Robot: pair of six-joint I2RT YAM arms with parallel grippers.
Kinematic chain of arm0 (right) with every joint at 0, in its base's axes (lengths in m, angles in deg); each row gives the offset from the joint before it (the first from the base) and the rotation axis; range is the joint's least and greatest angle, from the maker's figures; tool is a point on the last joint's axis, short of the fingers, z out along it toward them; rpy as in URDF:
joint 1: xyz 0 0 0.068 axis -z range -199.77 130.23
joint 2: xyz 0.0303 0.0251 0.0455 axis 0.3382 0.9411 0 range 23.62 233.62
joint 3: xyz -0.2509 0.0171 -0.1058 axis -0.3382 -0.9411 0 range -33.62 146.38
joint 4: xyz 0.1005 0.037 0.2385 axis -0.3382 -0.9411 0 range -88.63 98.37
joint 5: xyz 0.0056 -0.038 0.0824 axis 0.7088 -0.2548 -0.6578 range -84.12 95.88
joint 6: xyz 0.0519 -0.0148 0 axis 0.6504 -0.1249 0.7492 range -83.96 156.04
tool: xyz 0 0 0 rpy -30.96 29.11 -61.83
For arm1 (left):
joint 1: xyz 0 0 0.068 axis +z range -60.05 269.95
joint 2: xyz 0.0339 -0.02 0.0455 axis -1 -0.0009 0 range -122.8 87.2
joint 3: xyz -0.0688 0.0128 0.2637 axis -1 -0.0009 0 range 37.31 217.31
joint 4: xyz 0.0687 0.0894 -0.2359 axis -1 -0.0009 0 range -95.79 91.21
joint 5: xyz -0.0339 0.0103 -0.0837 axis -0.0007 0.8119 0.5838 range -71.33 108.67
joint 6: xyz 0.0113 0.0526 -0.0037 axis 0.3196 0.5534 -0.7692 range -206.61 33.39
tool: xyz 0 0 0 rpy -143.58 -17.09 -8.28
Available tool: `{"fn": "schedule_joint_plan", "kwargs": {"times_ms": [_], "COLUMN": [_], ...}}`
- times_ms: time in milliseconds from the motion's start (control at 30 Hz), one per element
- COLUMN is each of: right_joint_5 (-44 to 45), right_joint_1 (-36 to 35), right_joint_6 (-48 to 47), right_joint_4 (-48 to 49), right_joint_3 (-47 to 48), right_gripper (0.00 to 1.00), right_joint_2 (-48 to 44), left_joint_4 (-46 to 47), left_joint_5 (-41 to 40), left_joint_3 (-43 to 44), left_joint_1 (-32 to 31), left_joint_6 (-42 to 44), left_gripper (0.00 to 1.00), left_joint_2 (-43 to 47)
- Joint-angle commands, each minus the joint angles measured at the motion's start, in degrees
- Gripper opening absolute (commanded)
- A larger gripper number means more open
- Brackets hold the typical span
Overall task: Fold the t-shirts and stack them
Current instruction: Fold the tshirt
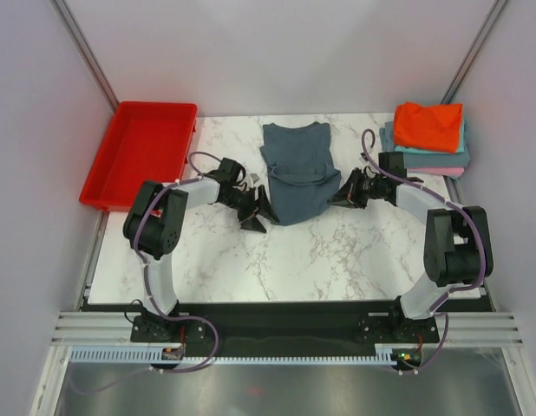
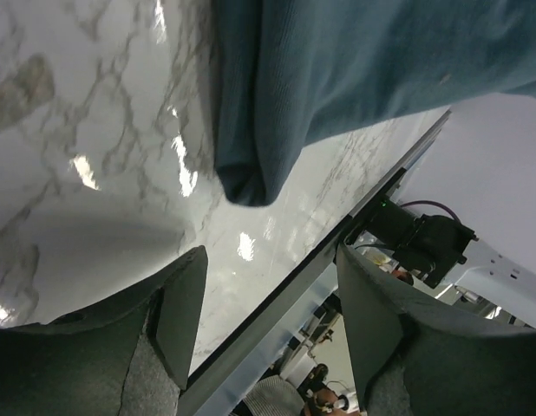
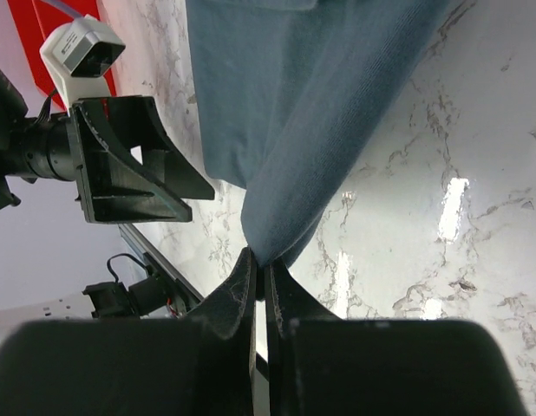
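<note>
Closed tight, my right gripper [image 3: 260, 269] pinches a fold of the slate blue-grey t-shirt [image 3: 320, 104]; my left gripper [image 2: 270, 260] gapes empty, the shirt's corner just ahead. Soft, limp, light cloth: I'd grasp doubled edges. Ahead and to the right of my right gripper, 1 folded stack [image 1: 428, 134] sits.

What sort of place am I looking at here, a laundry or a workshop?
Likely a robot test booth, not a laundry: plain walls box in one marble-look table, two arms are bolted to a rail at its edge, with folded t-shirts as props.
</note>
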Motion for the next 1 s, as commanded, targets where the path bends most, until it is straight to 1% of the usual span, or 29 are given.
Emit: {"fn": "schedule_joint_plan", "kwargs": {"times_ms": [0, 133, 200, 367, 467, 500, 567, 767, 800, 933, 967], "right_joint_5": [-1.1, -0.9, -0.9, -0.4, -0.2, -0.2, 0.2, -0.8, -1.2, -2.5, -2.8], "right_joint_1": [0.1, 0.1, 0.1, 0.1, 0.1, 0.1, 0.1, 0.4, 0.4, 0.4, 0.3], "right_joint_6": [-1.3, -1.4, -1.4, -1.4, -1.4, -1.4, -1.6, -1.8, -1.8, -1.9, -1.8], "right_joint_4": [0.6, 0.8, 0.6, 0.8, 0.8, 0.9, 0.9, 0.7, 0.2, -1.7, -2.0], "right_joint_3": [0.3, 0.0, -0.3, -1.0, -1.2, -1.3, -1.5, -0.5, -0.2, 1.9, 2.3], "right_gripper": [0.0, 0.0, 0.0, 0.0, 0.0, 0.0, 0.0, 0.0, 0.0, 0.0, 0.0], "right_joint_2": [-0.2, -0.5, -0.8, -1.1, -1.2, -1.3, -1.4, -2.9, -3.6, -8.0, -9.7], "left_joint_4": [2.8, 3.8, 3.6, 3.7, 3.1, 2.9, 2.5, 2.5, -1.8, -4.9, -5.4], "left_joint_5": [0.8, -0.5, -0.7, -1.3, -1.4, -1.5, -2.1, -2.1, -3.8, -3.8, -3.8], "left_joint_3": [5.7, 8.9, 9.9, 10.0, 9.4, 9.3, 8.6, 8.0, 8.2, 9.6, 10.1], "left_joint_1": [-1.3, -2.0, -2.5, -3.2, -3.2, -3.2, -3.2, -3.2, -3.2, -3.2, -3.2], "left_joint_6": [-2.3, -0.9, -0.6, 0.0, 0.0, 0.2, -0.1, -0.1, 2.7, 5.4, 5.9], "left_gripper": [0.69, 0.65, 0.61, 0.57, 0.51, 0.37, 0.14, 0.14, 0.02, 0.02, 0.02], "left_joint_2": [-2.9, -6.6, -7.9, -9.1, -8.7, -8.1, -7.3, -2.1, -1.0, 5.3, 8.1]}}
